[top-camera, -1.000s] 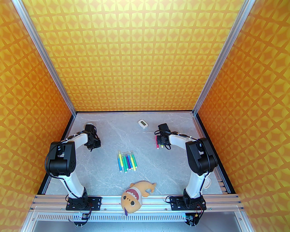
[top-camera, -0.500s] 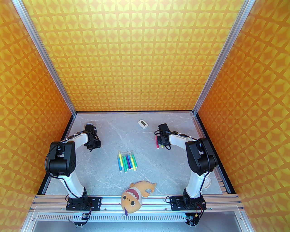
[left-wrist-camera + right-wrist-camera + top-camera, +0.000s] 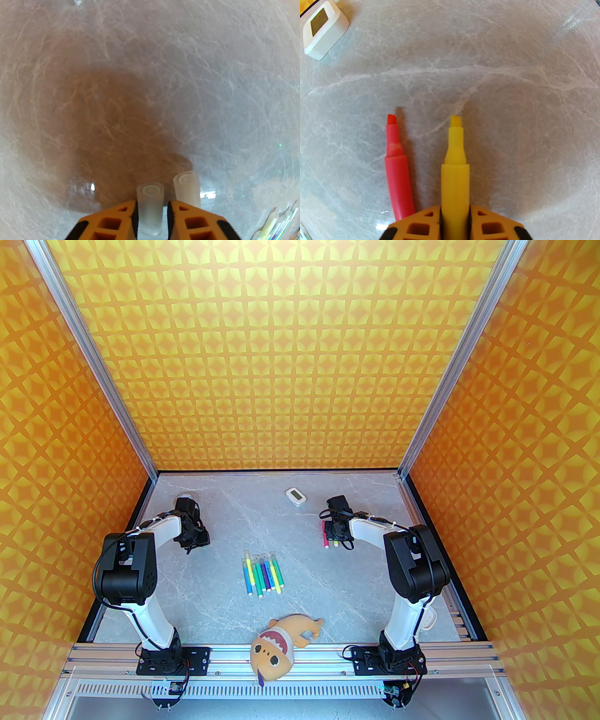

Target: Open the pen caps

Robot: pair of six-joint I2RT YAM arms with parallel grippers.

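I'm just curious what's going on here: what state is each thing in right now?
yellow pen: uncapped, gripped by right gripper.
pink pen: uncapped, lying beside it.
middle pens: capped, lying flat.
one cap: off, between left gripper fingers, grip unclear.
other cap: off, lying loose beside it.

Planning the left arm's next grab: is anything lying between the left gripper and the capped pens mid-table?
Nothing visible does: bare marble table separates the left gripper from the capped pens. A loose cap sits between its fingers, another cap right beside it.
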